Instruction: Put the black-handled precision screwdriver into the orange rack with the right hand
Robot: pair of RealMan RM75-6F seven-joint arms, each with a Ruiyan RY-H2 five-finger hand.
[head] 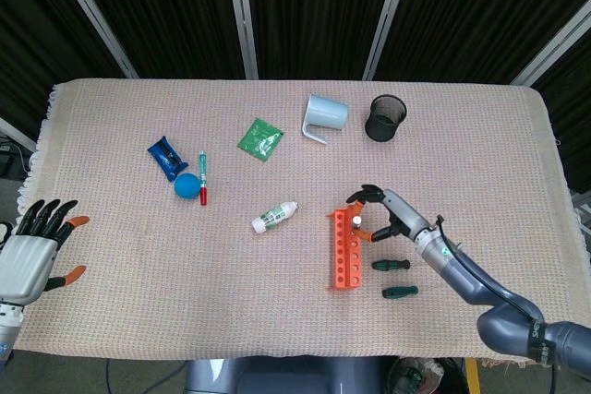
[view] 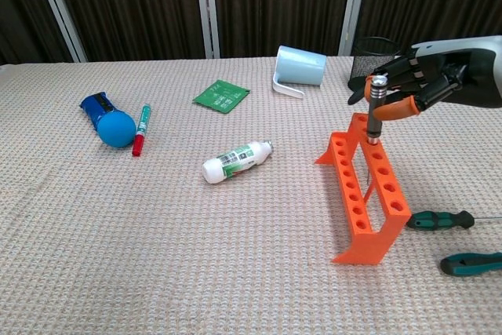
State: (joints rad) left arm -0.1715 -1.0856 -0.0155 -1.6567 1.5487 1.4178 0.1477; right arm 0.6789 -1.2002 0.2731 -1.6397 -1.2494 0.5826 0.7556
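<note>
Toward the table's (head: 138,237) left side we see a blue packet (head: 166,156), a blue ball (head: 187,185) touching a red-capped marker (head: 202,177). A green sachet (head: 260,138), a tipped pale blue mug (head: 324,115) and a black mesh cup (head: 386,117) lie nearer the far edge. A small white bottle (head: 275,217) lies mid-table. Two green-handled screwdrivers (view: 438,220) (view: 471,262) rest near the front right.

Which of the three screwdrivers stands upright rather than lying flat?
The black-handled precision screwdriver, upright in the orange rack; both green-handled ones lie on the cloth.
</note>
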